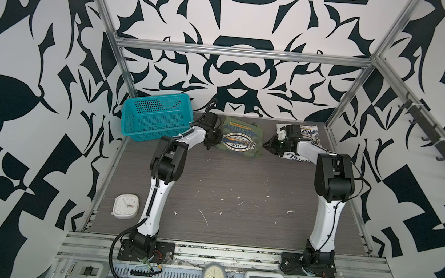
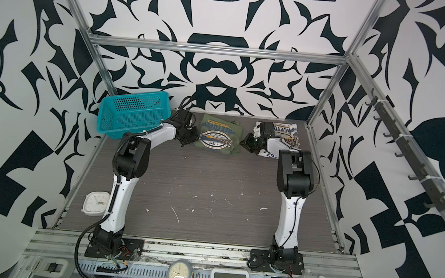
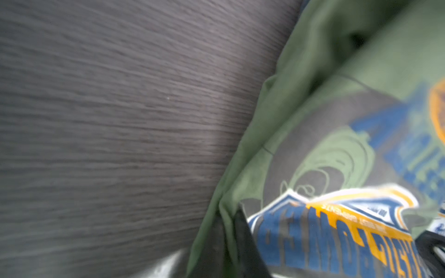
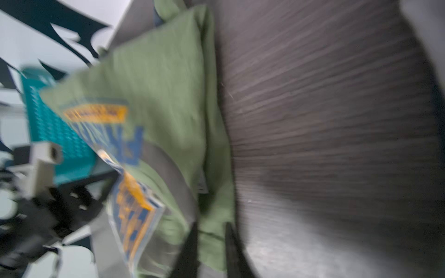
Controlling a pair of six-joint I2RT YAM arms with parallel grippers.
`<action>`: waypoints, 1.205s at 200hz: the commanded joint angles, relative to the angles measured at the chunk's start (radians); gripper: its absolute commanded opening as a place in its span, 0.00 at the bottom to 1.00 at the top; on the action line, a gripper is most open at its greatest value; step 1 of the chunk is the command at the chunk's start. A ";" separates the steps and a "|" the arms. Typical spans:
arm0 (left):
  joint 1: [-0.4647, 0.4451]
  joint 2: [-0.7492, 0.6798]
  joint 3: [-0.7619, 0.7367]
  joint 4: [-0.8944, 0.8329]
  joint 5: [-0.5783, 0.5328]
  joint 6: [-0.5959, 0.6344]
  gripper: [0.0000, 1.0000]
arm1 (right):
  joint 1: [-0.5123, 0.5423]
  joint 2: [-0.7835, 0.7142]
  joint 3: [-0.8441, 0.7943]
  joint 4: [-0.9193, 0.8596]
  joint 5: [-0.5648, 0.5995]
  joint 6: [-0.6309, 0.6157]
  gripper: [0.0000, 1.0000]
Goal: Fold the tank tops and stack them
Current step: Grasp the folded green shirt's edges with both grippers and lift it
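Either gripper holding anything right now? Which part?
Olive green tank top: its side edges sit between the fingers of the left gripper and right gripper. Whether either is clamped cannot be told; wrist views are blurred.

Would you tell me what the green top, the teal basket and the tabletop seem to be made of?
Green top: soft matte cloth, it creases and folds.
Teal basket: probably moulded plastic, stiff perforated walls.
Tabletop: grey wood-grain surface, likely laminate, scuffed.

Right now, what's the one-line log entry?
green top: folded, far middle | left tool: at its edge | right tool: open over opposite edge | white top: far right, unstacked
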 commanded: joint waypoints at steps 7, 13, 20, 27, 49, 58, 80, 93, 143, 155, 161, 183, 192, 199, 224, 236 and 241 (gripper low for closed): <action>-0.004 -0.043 -0.055 -0.055 0.024 0.018 0.21 | -0.011 -0.098 0.014 -0.040 0.031 -0.058 0.49; -0.005 -0.057 -0.069 -0.047 0.033 0.014 0.22 | -0.011 -0.117 0.004 -0.046 0.043 -0.062 0.51; -0.006 -0.078 -0.088 -0.033 0.042 0.010 0.23 | -0.009 -0.139 -0.013 -0.043 0.054 -0.062 0.52; -0.008 -0.098 -0.108 -0.020 0.051 0.007 0.24 | -0.007 -0.158 -0.028 -0.034 0.056 -0.061 0.53; -0.022 -0.153 -0.160 0.002 0.065 0.003 0.26 | 0.026 -0.181 -0.041 -0.040 0.070 -0.078 0.54; -0.027 -0.169 -0.180 0.005 0.060 0.002 0.28 | 0.048 -0.174 -0.035 -0.045 0.077 -0.088 0.54; -0.023 -0.204 -0.210 0.010 0.029 -0.013 0.36 | 0.107 -0.139 0.018 -0.091 0.126 -0.131 0.55; -0.017 -0.212 -0.201 0.001 -0.008 -0.016 0.43 | 0.138 -0.116 0.055 -0.119 0.172 -0.156 0.56; 0.011 -0.071 -0.013 -0.102 -0.038 -0.014 0.68 | 0.155 -0.003 0.166 -0.226 0.304 -0.182 0.65; 0.012 -0.029 0.030 -0.116 -0.035 -0.004 0.74 | 0.152 0.005 0.170 -0.225 0.302 -0.183 0.69; 0.012 -0.010 0.049 -0.120 -0.026 -0.001 0.76 | 0.152 0.010 0.178 -0.232 0.307 -0.184 0.70; 0.015 0.048 0.108 -0.132 -0.009 -0.001 0.78 | 0.153 0.027 0.203 -0.262 0.326 -0.194 0.73; 0.014 0.066 0.127 -0.135 -0.005 -0.004 0.79 | 0.152 0.029 0.208 -0.266 0.340 -0.195 0.74; 0.014 0.079 0.140 -0.138 -0.006 -0.007 0.79 | 0.152 0.036 0.216 -0.272 0.351 -0.194 0.75; 0.013 0.121 0.182 -0.141 0.012 -0.012 0.77 | 0.143 0.096 0.272 -0.294 0.288 -0.190 0.79; 0.013 0.138 0.196 -0.138 0.017 -0.017 0.73 | 0.144 0.117 0.282 -0.289 0.257 -0.185 0.80; 0.012 0.144 0.199 -0.137 0.020 -0.019 0.73 | 0.143 0.124 0.286 -0.288 0.247 -0.183 0.81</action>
